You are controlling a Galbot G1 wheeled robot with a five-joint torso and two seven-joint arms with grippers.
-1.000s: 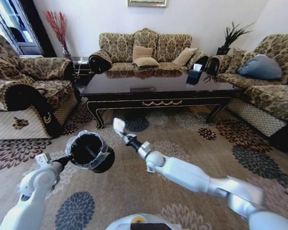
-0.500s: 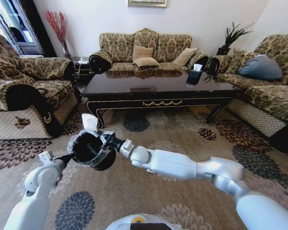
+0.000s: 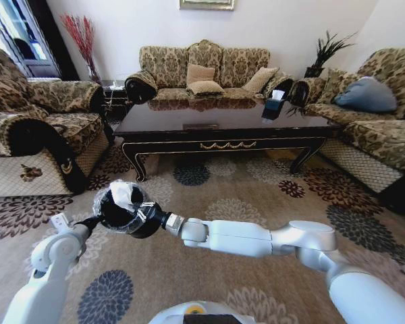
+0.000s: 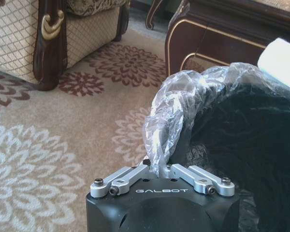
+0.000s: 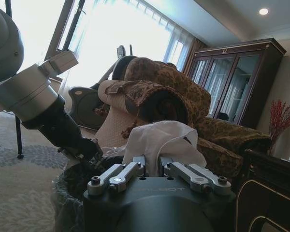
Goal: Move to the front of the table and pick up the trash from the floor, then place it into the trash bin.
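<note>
**Paper being let go right over the bin**

Head view first: the left gripper (image 3: 92,221) is down at about 8 o'clock, holding the trash bin (image 3: 125,210) up off the floor (image 3: 256,196) by its rim, bin mouth tipped toward the camera. The right arm reaches across from 4 o'clock, and the right gripper (image 3: 136,206) sits at the bin's opening with the trash (image 3: 123,192), a crumpled white paper piece, sticking up just above the rim. The table (image 3: 223,131) is up around 12 o'clock, well apart from the bin, with a black tissue box (image 3: 273,106) on its right end and sofas around it.

Left wrist view: the left gripper's fingers (image 4: 135,174) are pressed together on the clear plastic liner (image 4: 183,104) folded over the bin's edge, so they're pinching liner and rim. The bin's black inside is just beyond, a white corner of the paper pokes in at the frame edge, and the flowery carpet lies below.

Right wrist view: the right gripper's fingers (image 5: 130,169) are opening to let go of the white paper, which bunches up right between them. The other arm's gripper is close by on the bin rim, an armchair (image 5: 159,99) behind
</note>
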